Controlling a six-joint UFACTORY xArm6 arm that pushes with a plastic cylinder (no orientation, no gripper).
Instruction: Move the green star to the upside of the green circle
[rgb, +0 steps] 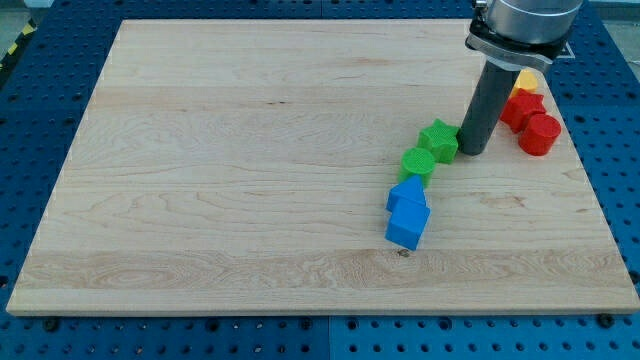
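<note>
The green star lies on the wooden board, right of centre. The green circle sits just below and left of it, touching it. My tip is at the star's right side, touching or nearly touching it. The dark rod rises from there to the arm at the view's top right.
Two blue blocks lie below the green circle, the upper one touching it. Two red blocks and a yellow block sit near the board's right edge, right of the rod. The yellow one is partly hidden by the arm.
</note>
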